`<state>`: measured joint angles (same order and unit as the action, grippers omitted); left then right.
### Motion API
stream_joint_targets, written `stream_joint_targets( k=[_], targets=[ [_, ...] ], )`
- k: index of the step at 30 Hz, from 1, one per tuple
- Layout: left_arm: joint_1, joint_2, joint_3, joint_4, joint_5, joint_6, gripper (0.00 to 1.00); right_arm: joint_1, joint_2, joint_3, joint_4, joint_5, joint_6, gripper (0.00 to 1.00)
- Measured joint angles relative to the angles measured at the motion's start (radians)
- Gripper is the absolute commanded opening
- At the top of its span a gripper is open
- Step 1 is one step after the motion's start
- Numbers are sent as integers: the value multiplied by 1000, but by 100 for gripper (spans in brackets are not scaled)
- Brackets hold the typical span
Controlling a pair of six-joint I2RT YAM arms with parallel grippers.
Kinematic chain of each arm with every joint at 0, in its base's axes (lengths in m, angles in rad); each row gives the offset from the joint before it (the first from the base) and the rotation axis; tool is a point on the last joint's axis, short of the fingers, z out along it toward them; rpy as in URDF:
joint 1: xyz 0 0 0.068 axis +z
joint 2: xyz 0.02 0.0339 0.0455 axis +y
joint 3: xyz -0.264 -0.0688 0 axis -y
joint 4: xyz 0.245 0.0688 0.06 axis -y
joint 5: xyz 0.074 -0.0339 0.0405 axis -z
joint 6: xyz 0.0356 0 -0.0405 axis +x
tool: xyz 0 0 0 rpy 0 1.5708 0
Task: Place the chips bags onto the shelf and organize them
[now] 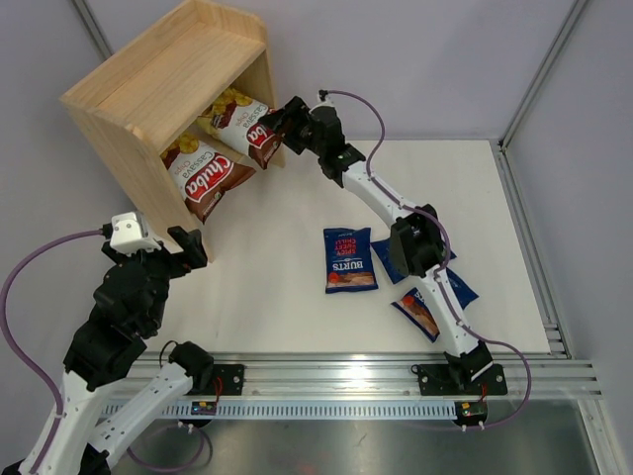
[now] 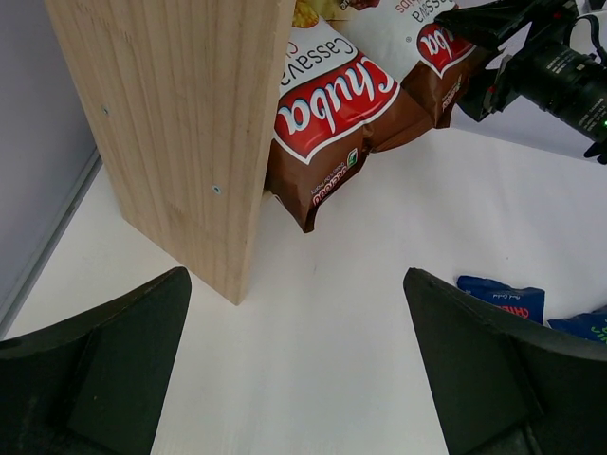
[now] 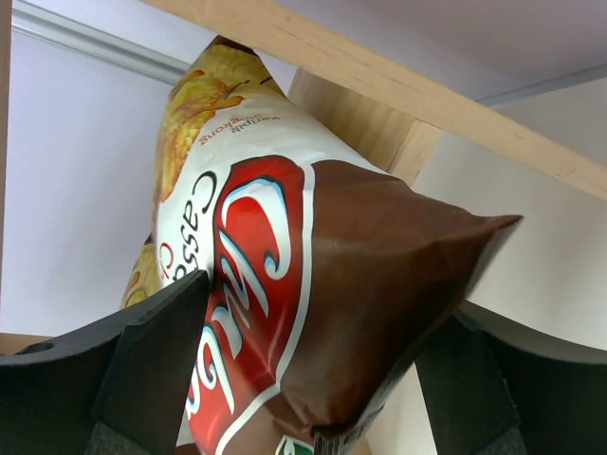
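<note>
Right gripper (image 1: 272,121): jaws stood wide around the right-hand Chuba bag (image 1: 237,127) in the shelf (image 1: 168,69) lower tier, not clamping. Left gripper (image 1: 183,247): fully spread, empty.

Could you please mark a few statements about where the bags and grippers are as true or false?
1. Two Chuba bags sit in the lower tier of the shelf. True.
2. The left gripper holds a blue bag. False: it is open and empty, near the shelf's side panel.
3. A blue Burts bag lies flat on the table, off the shelf. True.
4. The right gripper hangs over the blue bags. False: it is at the shelf, with a Chuba bag between its fingers.
5. A bag lies on the shelf's top board. False: no bag shows there.
</note>
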<state>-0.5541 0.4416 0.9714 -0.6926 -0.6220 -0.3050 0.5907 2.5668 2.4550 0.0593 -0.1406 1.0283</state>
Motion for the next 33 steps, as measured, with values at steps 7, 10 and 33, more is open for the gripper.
stream_joint_targets(
  k=[7,10,33],
  targets=[
    [3,1,0,0,9,2,99,-1,-100,-111,-39,19,-46,84],
    [3,8,-1,0,11,2,99,-1,-126,-148,-50,19,-39,80],
    [12,13,-8,-1,21,3,99,20,-98,-5,-120,63,122,37]
  ],
)
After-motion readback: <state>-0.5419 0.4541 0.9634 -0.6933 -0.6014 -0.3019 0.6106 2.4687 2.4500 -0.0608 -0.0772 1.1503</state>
